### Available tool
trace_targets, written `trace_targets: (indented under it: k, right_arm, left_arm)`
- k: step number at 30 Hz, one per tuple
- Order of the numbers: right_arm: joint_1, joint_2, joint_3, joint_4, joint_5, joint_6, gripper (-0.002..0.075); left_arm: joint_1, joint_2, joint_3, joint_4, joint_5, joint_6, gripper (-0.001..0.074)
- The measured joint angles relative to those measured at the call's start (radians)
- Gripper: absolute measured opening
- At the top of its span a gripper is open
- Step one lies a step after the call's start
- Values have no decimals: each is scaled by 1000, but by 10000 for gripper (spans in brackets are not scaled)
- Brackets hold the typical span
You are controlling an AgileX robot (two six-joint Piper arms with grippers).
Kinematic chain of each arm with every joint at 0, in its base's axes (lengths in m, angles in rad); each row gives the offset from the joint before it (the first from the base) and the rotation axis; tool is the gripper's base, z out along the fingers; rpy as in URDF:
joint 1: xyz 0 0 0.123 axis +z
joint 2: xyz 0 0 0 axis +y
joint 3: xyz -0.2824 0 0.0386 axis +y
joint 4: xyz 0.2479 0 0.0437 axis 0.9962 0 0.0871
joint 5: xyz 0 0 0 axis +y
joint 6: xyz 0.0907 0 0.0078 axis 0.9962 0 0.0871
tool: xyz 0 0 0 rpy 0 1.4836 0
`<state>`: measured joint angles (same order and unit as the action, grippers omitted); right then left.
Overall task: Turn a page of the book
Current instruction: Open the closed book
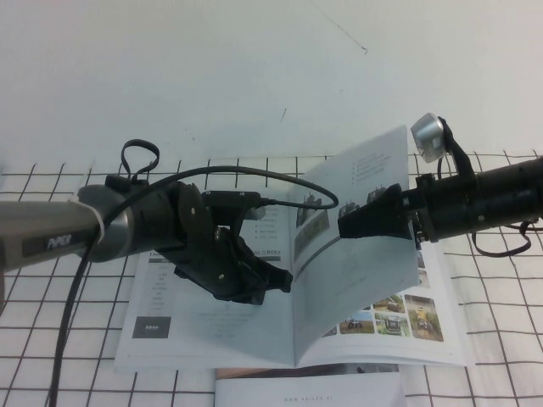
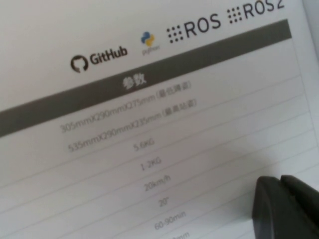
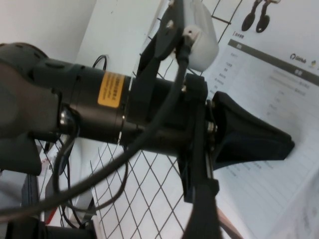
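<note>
The book [image 1: 212,335] lies open on the gridded cloth. My left gripper [image 1: 276,284] is shut, its tips resting on the book's left-hand sheet. The left wrist view shows the closed fingers [image 2: 286,204] on the grey-barred table of the book [image 2: 149,124]. My right gripper [image 1: 346,227] is open against the page [image 1: 352,280], which stands raised, nearly upright over the spine. The right wrist view shows my left gripper [image 3: 286,147] on the book [image 3: 269,94], with one right finger [image 3: 199,219] dark at the frame's edge.
The book's right-hand sheet with small photos [image 1: 399,315] lies flat under the lifted page. A second booklet with a white cover [image 1: 310,388] lies at the table's near edge. The gridded cloth [image 1: 501,322] stretches to both sides. A cable [image 1: 254,174] loops over the left arm.
</note>
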<state>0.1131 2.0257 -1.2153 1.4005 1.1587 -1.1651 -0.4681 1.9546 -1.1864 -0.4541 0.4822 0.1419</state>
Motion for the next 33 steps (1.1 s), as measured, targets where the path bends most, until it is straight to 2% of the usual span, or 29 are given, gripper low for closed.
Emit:
trace_targets:
  k: [6,11,14,19,25,29,33]
  right_arm:
    - [0,-35,0,15,4,8,507]
    - [0,-46,-2,32,5,14,507]
    - [0,-46,-6,32,5,19,507]
    - [0,-46,-10,32,5,22,507]
    - [1,-46,-10,32,5,22,507]
    - [6,-46,-10,34,5,22,507]
    - [21,-46,-10,43,5,22,507]
  left_arm:
    - [-13,-80,20,24,28,0,-2]
    - [-106,-259,122,40,-44,0,-2]
    - [-182,-384,247,28,-141,-4,-2]
    - [-360,-556,491,-34,-408,-6,-2]
    - [-580,-589,612,-61,-736,18,-2]
    - [-663,-519,617,-77,-937,106,-2]
    - [-690,-420,617,-135,-1140,219,-2]
